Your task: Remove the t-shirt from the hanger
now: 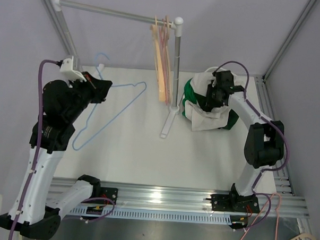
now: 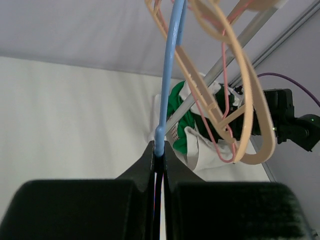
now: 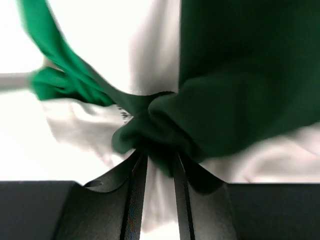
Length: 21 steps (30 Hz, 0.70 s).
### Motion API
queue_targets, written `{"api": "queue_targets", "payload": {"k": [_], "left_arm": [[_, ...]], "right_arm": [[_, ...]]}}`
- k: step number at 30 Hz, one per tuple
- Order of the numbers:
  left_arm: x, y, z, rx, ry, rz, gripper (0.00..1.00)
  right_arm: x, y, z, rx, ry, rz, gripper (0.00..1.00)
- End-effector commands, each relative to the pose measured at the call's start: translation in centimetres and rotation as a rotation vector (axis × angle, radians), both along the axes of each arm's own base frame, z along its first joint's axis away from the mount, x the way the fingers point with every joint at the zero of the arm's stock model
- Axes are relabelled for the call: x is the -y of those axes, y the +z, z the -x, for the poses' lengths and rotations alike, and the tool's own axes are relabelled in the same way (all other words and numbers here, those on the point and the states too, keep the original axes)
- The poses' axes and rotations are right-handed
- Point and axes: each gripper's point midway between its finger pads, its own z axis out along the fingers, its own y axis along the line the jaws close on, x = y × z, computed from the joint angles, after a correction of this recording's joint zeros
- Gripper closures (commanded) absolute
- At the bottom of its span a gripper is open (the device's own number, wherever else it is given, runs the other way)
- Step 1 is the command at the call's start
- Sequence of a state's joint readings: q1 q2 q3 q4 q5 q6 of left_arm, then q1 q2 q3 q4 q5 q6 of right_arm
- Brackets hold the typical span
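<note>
**Shirt down on the right, blue hanger up on the left**

The white table [image 1: 137, 151] fills the top view. The clothes rack [image 1: 176, 57] stands at the back of it, with its rail running off to the left.

Right of the rack's post, the t-shirt [image 1: 205, 121] lies in a green-and-white heap on the table, with no hanger in it.

Over on the left is the blue hanger [image 2: 159, 137], bare wire with nothing on it. A bunch of beige and pink hangers [image 1: 162, 61] hangs from the rail near the post.

Now the hands. The left gripper [image 2: 159, 150] has its jaws pressed together on the blue hanger's wire, a tight pinch. The right gripper [image 3: 157, 157] is down on the heap with its jaws a little apart. A knot of green cloth sits in the gap at the tips, and whether they grip it I cannot tell.
</note>
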State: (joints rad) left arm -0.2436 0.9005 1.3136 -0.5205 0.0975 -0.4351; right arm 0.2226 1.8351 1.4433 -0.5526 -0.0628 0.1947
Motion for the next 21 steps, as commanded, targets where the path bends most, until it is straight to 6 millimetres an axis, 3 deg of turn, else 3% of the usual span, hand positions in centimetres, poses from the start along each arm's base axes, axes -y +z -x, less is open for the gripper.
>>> {"api": "queue_targets", "payload": {"k": [1, 2, 4, 9, 11, 12, 14, 15, 16, 21], "left_arm": [[-0.3, 4.9, 0.5, 0.127, 0.005, 0.026, 0.99], [-0.2, 4.7, 0.2, 0.117, 0.003, 0.022, 0.99], [-0.4, 4.9, 0.0, 0.121, 0.013, 0.006, 0.99], [-0.8, 5.0, -1.3, 0.131, 0.043, -0.035, 0.99], [-1.0, 5.4, -1.7, 0.160, 0.050, -0.063, 0.99], [-1.1, 5.4, -2.1, 0.165, 0.057, -0.076, 0.99], [-1.6, 5.7, -2.7, 0.194, 0.081, -0.128, 0.99], [-1.8, 6.2, -3.0, 0.219, 0.091, -0.140, 0.99], [-2.6, 6.3, -3.8, 0.221, 0.137, -0.170, 0.99], [-2.9, 8.3, -6.1, 0.307, 0.184, -0.201, 0.99]], "right_arm": [[1.2, 6.5, -0.9, 0.113, -0.056, 0.016, 0.69], [1.1, 7.9, -1.4, 0.144, -0.050, 0.014, 0.69], [1.6, 9.0, -1.6, 0.161, -0.068, 0.035, 0.69], [2.1, 11.5, -1.8, 0.206, -0.091, 0.042, 0.40], [2.4, 12.1, -1.9, 0.234, -0.111, 0.045, 0.22], [2.7, 12.9, -1.5, 0.254, -0.122, 0.043, 0.20], [2.8, 14.1, -1.3, 0.299, -0.136, 0.032, 0.05], [2.8, 14.0, -0.8, 0.305, -0.138, 0.032, 0.05], [2.8, 16.2, -0.2, 0.372, -0.149, 0.016, 0.04], [3.0, 21.3, 3.0, 0.536, -0.167, -0.050, 0.02]]}}
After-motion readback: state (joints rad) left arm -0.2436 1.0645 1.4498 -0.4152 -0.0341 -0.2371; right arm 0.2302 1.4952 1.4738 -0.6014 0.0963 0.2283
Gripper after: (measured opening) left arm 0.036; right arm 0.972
